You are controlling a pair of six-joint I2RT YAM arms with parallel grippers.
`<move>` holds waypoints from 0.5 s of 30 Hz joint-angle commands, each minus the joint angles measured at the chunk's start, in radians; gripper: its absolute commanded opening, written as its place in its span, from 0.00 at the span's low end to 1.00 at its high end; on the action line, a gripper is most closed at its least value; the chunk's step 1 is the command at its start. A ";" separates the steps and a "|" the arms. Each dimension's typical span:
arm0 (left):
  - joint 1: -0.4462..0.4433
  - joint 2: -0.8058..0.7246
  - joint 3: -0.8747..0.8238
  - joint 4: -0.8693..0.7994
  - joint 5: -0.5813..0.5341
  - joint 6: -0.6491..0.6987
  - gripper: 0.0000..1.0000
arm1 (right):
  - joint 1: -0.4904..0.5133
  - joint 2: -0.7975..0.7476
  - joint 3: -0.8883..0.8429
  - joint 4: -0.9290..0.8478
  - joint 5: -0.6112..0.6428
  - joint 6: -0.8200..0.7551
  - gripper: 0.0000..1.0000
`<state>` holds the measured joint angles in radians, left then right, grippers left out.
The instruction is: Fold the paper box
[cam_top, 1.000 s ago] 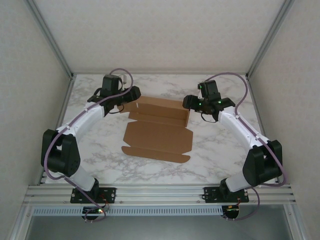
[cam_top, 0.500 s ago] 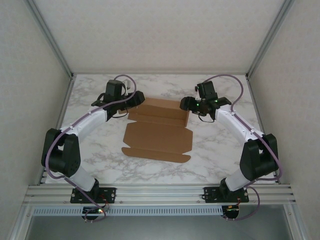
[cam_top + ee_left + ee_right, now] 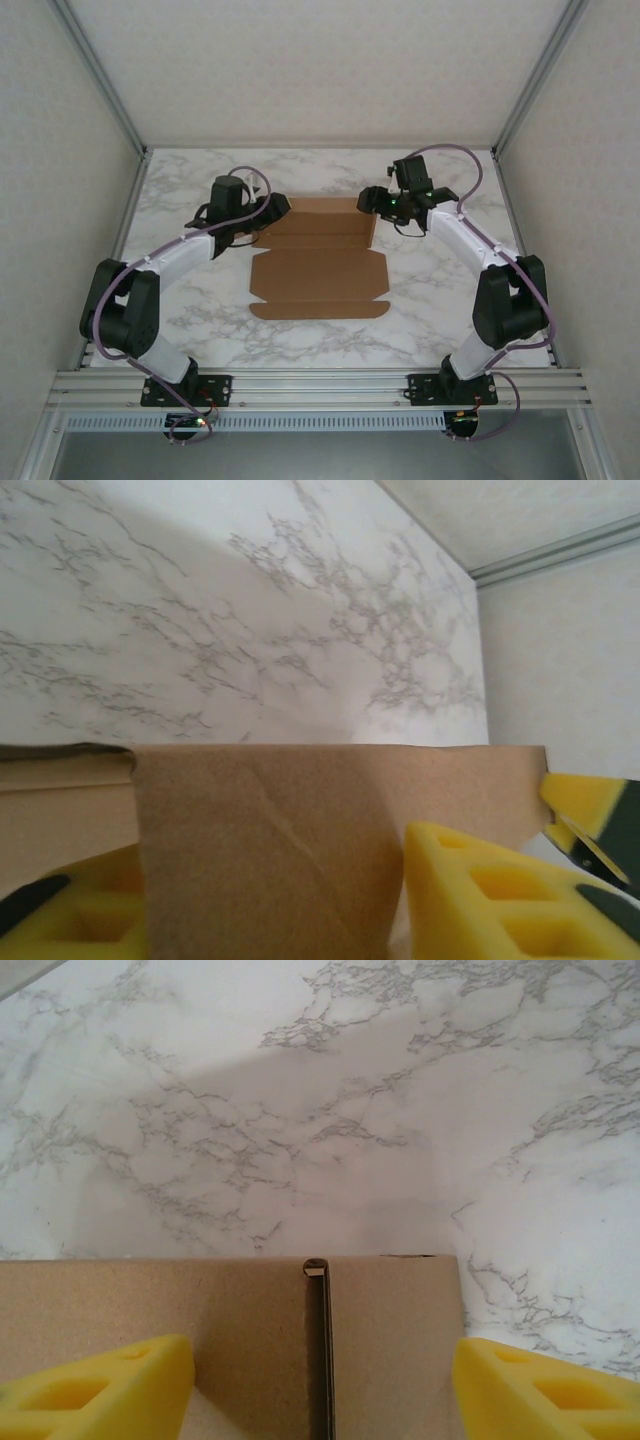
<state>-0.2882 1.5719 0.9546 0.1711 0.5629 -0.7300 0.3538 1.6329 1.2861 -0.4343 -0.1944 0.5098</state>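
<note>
Paper box: the paper box (image 3: 318,270), plain brown cardboard, lies opened out in the middle of the marble table (image 3: 440,290). Its long sides run left to right, and creases divide it into bands.
Near flap: a narrow near flap (image 3: 320,309) lies flat along the side closest to the arm bases.
Far band: the far band (image 3: 315,222) has an arm at each end.
Left gripper: the left gripper (image 3: 277,208) sits at the far left corner of the box. In its wrist view the yellow foam left fingers (image 3: 500,905) stand on either side of a darker cardboard panel (image 3: 260,850). The panel covers part of one finger and meets the edge of the other. Whether the pads press on it cannot be told.
Right gripper: the right gripper (image 3: 369,200) sits at the far right corner of the box. In its wrist view the yellow right fingers (image 3: 100,1390) are spread well apart with nothing clamped between them. The box edge lies under them, and a thin slit (image 3: 318,1340) separates two panels there.
Table surface: white marble pattern with grey veins, bare beyond the far edge of the box in both wrist views.
Surroundings: pale walls enclose the table, an aluminium rail (image 3: 320,385) carries the arm bases, and purple cables (image 3: 468,150) loop over the arms.
</note>
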 commanded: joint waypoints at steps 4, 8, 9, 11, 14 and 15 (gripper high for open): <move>0.001 -0.044 -0.054 0.166 0.070 -0.061 0.31 | -0.014 0.030 0.020 -0.038 -0.015 -0.020 0.69; 0.006 -0.044 -0.090 0.254 0.093 -0.110 0.21 | -0.019 0.033 0.019 -0.038 -0.013 -0.022 0.69; 0.005 -0.043 -0.097 0.271 0.098 -0.119 0.19 | -0.019 0.033 0.018 -0.039 -0.014 -0.022 0.69; 0.006 -0.041 -0.114 0.303 0.106 -0.139 0.16 | -0.020 0.034 0.021 -0.040 -0.013 -0.025 0.69; 0.006 -0.038 -0.136 0.343 0.104 -0.165 0.16 | -0.021 0.035 0.025 -0.044 -0.004 -0.029 0.69; 0.005 -0.036 -0.142 0.352 0.104 -0.173 0.17 | -0.022 0.034 0.028 -0.047 0.000 -0.032 0.69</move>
<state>-0.2832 1.5528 0.8368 0.4519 0.6327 -0.8875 0.3332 1.6348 1.2926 -0.4377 -0.1959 0.5045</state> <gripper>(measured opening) 0.174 0.686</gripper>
